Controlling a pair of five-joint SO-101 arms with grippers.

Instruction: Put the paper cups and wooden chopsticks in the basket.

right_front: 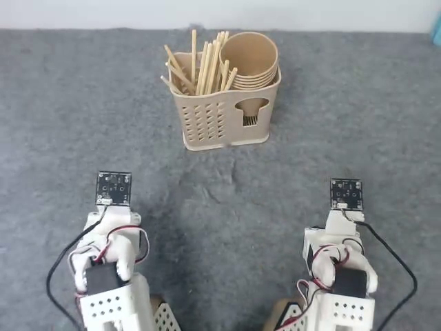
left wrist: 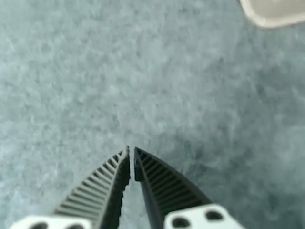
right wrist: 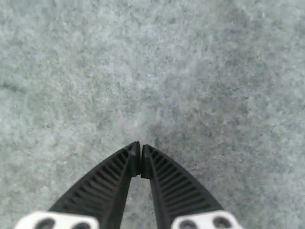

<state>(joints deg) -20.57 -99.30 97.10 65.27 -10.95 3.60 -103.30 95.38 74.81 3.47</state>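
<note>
Left gripper [left wrist: 131, 153]: jaws closed, ribbed pads meeting at the tips, nothing held. It hangs over the grey mat [left wrist: 95, 71]. Right gripper [right wrist: 140, 149]: jaws likewise closed, tips touching, nothing between them, also over the mat.

Basket [right_front: 224, 114]: stands upright well ahead of both grippers, to the right of the left one and to the left of the right one, roughly midway between the two arms. A pale corner of it shows in the left wrist view, far ahead of the jaws.

Paper cups [right_front: 249, 58]: nested in one stack inside the basket, on the side nearer the right gripper.

Wooden chopsticks [right_front: 203, 65]: standing on end and leaning, inside the basket, on the side nearer the left gripper.
</note>
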